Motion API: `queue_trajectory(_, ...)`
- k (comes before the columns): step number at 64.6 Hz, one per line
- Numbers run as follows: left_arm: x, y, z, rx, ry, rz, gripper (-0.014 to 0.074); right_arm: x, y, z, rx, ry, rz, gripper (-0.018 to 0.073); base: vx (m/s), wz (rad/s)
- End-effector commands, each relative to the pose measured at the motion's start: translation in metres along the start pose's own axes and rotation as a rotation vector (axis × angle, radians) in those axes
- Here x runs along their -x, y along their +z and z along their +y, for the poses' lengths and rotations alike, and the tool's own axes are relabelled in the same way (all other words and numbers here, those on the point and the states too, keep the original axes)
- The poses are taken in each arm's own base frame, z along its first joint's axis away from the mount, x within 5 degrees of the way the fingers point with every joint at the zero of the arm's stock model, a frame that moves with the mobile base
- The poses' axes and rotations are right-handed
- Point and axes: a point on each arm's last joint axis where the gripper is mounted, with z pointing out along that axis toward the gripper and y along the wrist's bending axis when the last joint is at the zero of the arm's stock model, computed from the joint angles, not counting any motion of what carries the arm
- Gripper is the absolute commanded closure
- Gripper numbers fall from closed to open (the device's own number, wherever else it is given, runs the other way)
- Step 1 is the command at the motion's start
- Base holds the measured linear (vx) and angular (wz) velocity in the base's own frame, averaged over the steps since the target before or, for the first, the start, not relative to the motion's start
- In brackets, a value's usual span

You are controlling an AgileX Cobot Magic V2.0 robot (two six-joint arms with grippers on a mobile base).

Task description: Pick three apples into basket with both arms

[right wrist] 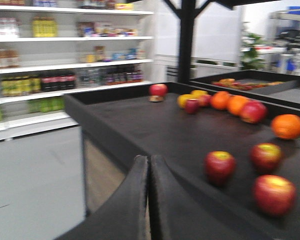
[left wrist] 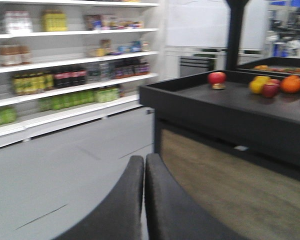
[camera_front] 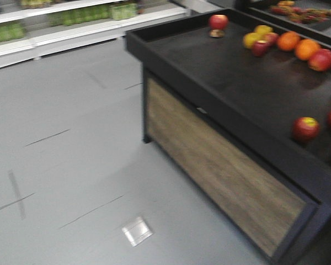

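The left hand point(left wrist: 144, 159) has its two dark fingers pressed together, tips touching, with nothing between them. It hangs over the grey floor point(left wrist: 65, 165) beside the black desk point(left wrist: 230, 100). The right hand point(right wrist: 149, 159) is likewise pressed together and holds nothing, above the desk's near edge.

On the desk top, to the right of that hand, lie three dark red apples with yellow-green patches. One apple point(right wrist: 219, 166) is nearest the hand, a second apple point(right wrist: 265, 156) lies just beyond it to the right, and a third apple point(right wrist: 274, 194) is closest to the camera. They lie near each other but apart.

Farther back, yellow apples point(right wrist: 185, 100) and oranges point(right wrist: 221, 100) sit in a cluster, with a single orange point(right wrist: 287, 126) off to the right. A lone red apple point(right wrist: 158, 90) stands at the far corner.

Behind, white store shelves point(left wrist: 65, 62) carry bottles and packets, their labels too blurred to read. The desk's side is a wood-grain panel point(camera_front: 220, 165).
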Motion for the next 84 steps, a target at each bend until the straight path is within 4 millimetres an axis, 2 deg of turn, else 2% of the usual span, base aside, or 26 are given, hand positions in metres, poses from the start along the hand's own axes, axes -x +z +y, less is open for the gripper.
queue_trajectory(1,-0.0005,-0.0006,0.0004,0.002,-0.01,-0.061,0.0603,0.0039,0.0013,0.0005,0.005,-0.012,-0.048,0.0568,0.2,-0.78)
queue_trajectory(38,-0.0005,-0.0006,0.0004,0.002,-0.01,-0.061,0.0603,0.0039,0.0013,0.0005,0.005,-0.012,-0.048,0.0568,0.18,-0.77)
queue_trajectory(84,-0.0005,-0.0006,0.0004,0.002,-0.01,-0.061,0.0603,0.0039,0.0013,0.0005,0.005,-0.012,-0.048,0.0568,0.14,-0.54)
